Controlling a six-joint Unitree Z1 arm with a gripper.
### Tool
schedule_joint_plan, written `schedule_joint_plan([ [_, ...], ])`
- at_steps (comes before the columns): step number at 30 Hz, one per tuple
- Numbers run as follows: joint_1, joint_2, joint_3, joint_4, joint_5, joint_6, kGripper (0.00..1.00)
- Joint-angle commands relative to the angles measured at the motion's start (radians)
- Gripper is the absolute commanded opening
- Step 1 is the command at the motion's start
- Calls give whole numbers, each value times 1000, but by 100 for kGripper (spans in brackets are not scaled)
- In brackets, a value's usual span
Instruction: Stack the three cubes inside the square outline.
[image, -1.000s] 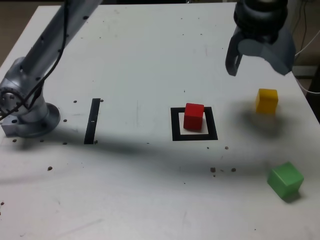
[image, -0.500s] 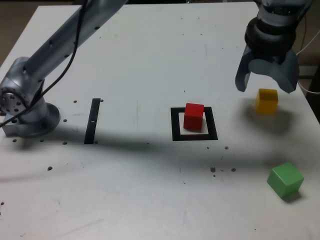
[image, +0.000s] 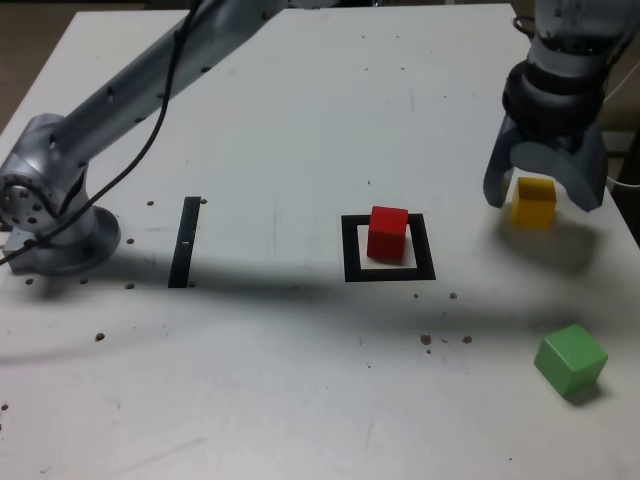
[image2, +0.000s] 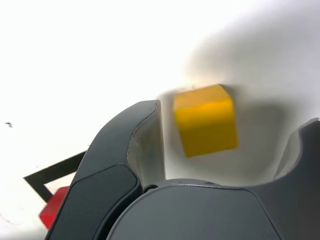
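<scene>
Lower the wide-open grey jaws (image: 546, 200) squarely astride the small matte yellow cube (image: 534, 204), centring before closing.

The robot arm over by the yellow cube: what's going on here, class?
The arm's open fingers are around the yellow cube without gripping it, probably about to pick it up. The red cube sits inside the square outline, and the green cube lies apart on the table. Nothing is stacked yet.
</scene>
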Motion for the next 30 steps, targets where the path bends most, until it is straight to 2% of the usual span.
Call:
schedule_joint_plan([
  [1, -1, 16, -16, 0, -7, 7, 84],
  [7, -1, 32, -30, 0, -15, 15, 78],
  [18, -1, 33, -42, 5, -12, 16, 51],
  [27, 1, 42, -38, 7, -24, 16, 48],
  [30, 2, 42, -33, 7, -26, 17, 42],
])
